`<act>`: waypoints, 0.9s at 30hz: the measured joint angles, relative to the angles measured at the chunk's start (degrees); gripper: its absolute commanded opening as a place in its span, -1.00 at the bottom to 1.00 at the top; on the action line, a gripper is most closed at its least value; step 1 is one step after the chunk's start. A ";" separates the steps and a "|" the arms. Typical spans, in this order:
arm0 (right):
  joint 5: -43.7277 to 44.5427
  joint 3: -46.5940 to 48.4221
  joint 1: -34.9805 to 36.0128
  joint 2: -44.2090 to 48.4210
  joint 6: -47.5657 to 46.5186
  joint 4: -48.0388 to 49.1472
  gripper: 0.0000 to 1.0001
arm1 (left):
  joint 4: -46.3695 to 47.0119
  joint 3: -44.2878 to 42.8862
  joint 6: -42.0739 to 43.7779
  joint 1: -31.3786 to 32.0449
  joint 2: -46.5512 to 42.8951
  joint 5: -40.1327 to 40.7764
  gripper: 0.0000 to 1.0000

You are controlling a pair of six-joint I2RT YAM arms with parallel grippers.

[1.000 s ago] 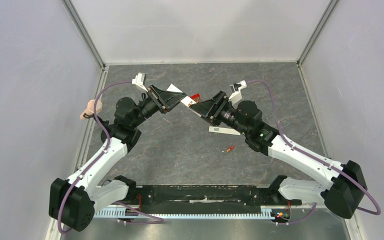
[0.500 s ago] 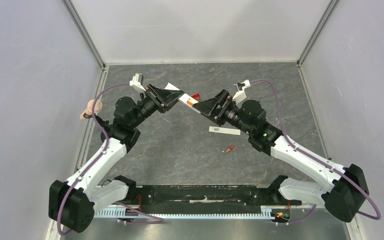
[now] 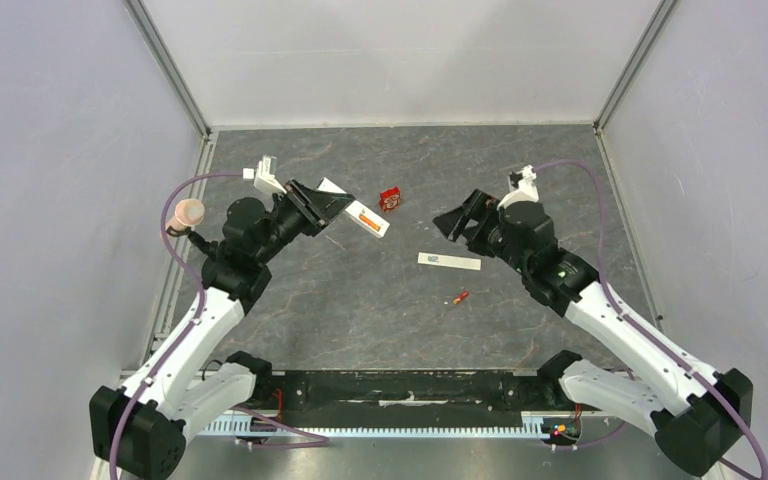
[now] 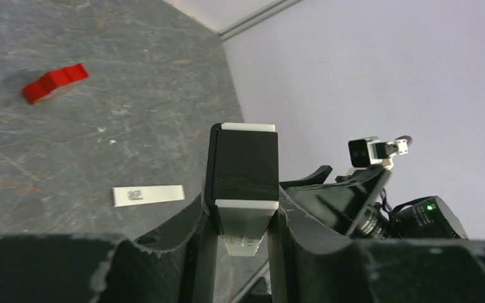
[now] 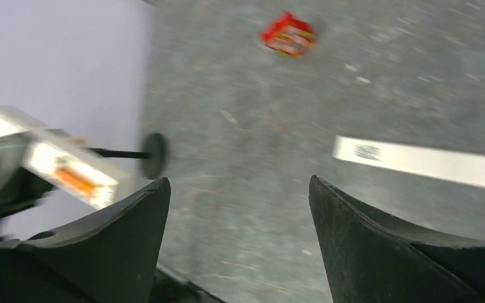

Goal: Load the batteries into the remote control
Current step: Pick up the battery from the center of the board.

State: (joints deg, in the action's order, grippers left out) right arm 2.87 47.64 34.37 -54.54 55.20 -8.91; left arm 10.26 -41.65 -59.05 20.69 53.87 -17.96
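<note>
White remote control [image 3: 371,222], orange battery [image 5: 74,178] seated inside, clamped in left gripper [image 4: 242,218]; right gripper [image 5: 239,211] apart, empty.

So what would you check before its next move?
1. The remote held in the left pincer: ok.
2. One battery seated in the remote: ok.
3. The second battery loaded: not ok, it lies loose on the table.
4. The right pincer open and empty: ok.
5. The cover strip free on the table: ok.
</note>
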 measured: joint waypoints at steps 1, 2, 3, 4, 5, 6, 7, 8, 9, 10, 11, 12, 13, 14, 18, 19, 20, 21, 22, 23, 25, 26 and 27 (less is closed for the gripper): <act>1.77 -0.24 0.00 -0.74 -1.07 -2.97 0.59 | -1.11 0.00 1.05 0.00 -0.46 0.52 -0.96; 2.91 -0.70 0.00 -1.36 -1.70 -5.03 0.56 | -1.88 0.07 2.08 0.00 -0.85 1.20 -0.96; 4.20 -1.55 0.00 -1.97 -2.12 -7.15 0.56 | -2.51 0.11 2.95 0.00 -1.18 1.64 -0.96; 5.16 -2.38 0.00 -2.58 -2.36 -8.92 0.56 | -2.95 0.17 3.63 0.00 -1.42 1.90 -0.96; 6.10 -3.23 0.00 -3.39 -2.43 -10.71 0.55 | -3.30 0.28 4.37 0.00 -1.57 2.43 -0.96; 6.58 -3.78 0.00 -4.26 -2.36 -12.22 0.55 | -3.52 0.39 4.98 0.00 -1.66 2.71 -0.96; 7.23 -4.35 0.02 -5.66 -2.03 -14.05 0.53 | -3.89 0.50 5.44 0.00 -1.68 2.97 -0.96; 7.58 -4.61 0.07 -6.80 -1.70 -15.17 0.50 | -4.28 0.68 5.88 0.00 -1.68 3.13 -0.96; 8.00 -4.81 0.22 -8.15 -1.05 -16.28 0.46 | -4.59 0.87 6.23 0.00 -1.68 3.39 -0.96; 8.15 -4.92 0.46 -9.18 -0.57 -16.94 0.42 | -4.66 1.16 6.54 0.00 -1.68 3.61 -0.96; 8.50 -4.92 0.90 -10.27 0.22 -17.64 0.39 | -4.66 1.46 6.82 0.00 -1.68 3.93 -0.96; 8.94 -4.92 1.51 -11.39 1.01 -18.16 0.33 | -4.66 1.75 7.13 0.00 -1.70 4.17 -0.96; 9.44 -4.92 2.14 -12.48 1.77 -18.58 0.25 | -4.70 2.05 7.45 0.00 -1.75 4.37 -0.96; 9.99 -4.92 2.75 -13.44 2.49 -18.97 0.21 | -4.70 2.34 7.69 0.00 -1.77 4.39 -0.96; 12.44 -4.92 4.74 -17.14 5.40 -19.93 0.17 | -5.05 3.63 8.63 0.00 -2.19 4.44 -0.96; 13.16 -4.92 5.14 -18.03 5.70 -19.98 0.16 | -5.29 3.85 8.92 0.00 -2.27 4.42 -0.96; 13.84 -4.92 5.35 -18.69 5.62 -19.98 0.17 | -5.51 3.96 9.11 0.00 -2.29 4.42 -0.96; 14.95 -4.90 5.60 -19.58 4.85 -19.89 0.19 | -5.55 4.09 9.44 0.00 -2.32 4.42 -0.96; 15.13 -4.90 5.73 -19.69 4.74 -19.87 0.22 | -5.70 4.17 9.81 0.00 -2.32 4.42 -0.96; 15.69 -4.90 5.77 -20.00 2.12 -19.41 0.27 | -6.01 4.22 10.29 0.00 -2.36 4.42 -0.96; 16.09 -4.90 5.75 -20.22 -3.13 -17.66 0.25 | -6.60 4.22 10.82 0.00 -2.54 4.44 -0.96; 15.56 -4.90 5.70 -20.33 -7.26 -16.31 0.23 | -7.02 4.22 11.06 0.00 -2.67 4.44 -0.96; 14.91 -4.87 5.57 -20.46 -11.91 -14.82 0.23 | -7.43 4.22 11.30 0.00 -2.86 4.46 -0.96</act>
State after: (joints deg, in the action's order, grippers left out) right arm 17.78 42.76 39.94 -75.00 43.29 -23.73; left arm 2.83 -37.43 -47.75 20.69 51.00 -13.50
